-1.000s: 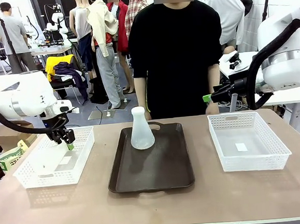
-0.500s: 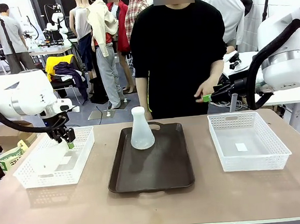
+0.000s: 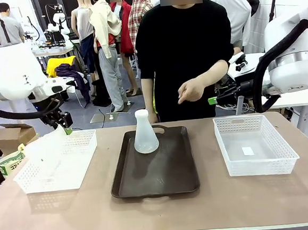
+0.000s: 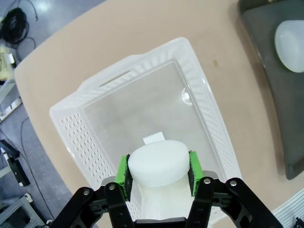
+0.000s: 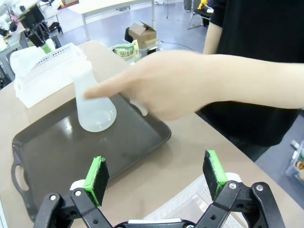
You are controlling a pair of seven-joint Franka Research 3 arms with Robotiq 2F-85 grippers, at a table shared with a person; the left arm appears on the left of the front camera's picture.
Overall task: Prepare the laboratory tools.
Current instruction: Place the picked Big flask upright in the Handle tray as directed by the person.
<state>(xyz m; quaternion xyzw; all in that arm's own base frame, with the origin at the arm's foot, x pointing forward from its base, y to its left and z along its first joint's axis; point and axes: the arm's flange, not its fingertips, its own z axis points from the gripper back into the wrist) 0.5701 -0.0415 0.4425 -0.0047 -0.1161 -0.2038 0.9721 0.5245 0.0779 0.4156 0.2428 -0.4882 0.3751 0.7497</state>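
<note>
One frosted white conical flask [image 3: 145,131] stands upright at the far end of the dark brown tray [image 3: 158,173]; it also appears in the wrist views [image 4: 292,45] [image 5: 95,107]. My left gripper [image 3: 66,127] is shut on the second flask [image 3: 44,147], holding it raised and tilted over the left mesh basket [image 3: 87,152]. In the left wrist view the green pads of that gripper [image 4: 159,173] press both sides of the flask [image 4: 159,161] above the basket [image 4: 142,61]. My right gripper [image 3: 212,100] hangs open behind the table's far right, with nothing between its fingers [image 5: 156,175].
A person in black stands at the far side, one hand [image 3: 191,89] held out over the tray's far end [image 5: 161,85]. An empty white mesh basket [image 3: 257,168] sits at the right. The tray [image 5: 57,152] has bare room in front of the flask.
My left gripper has risen and drawn back to the left, lifting the flask out of the left basket. The person's hand has come up and toward the middle.
</note>
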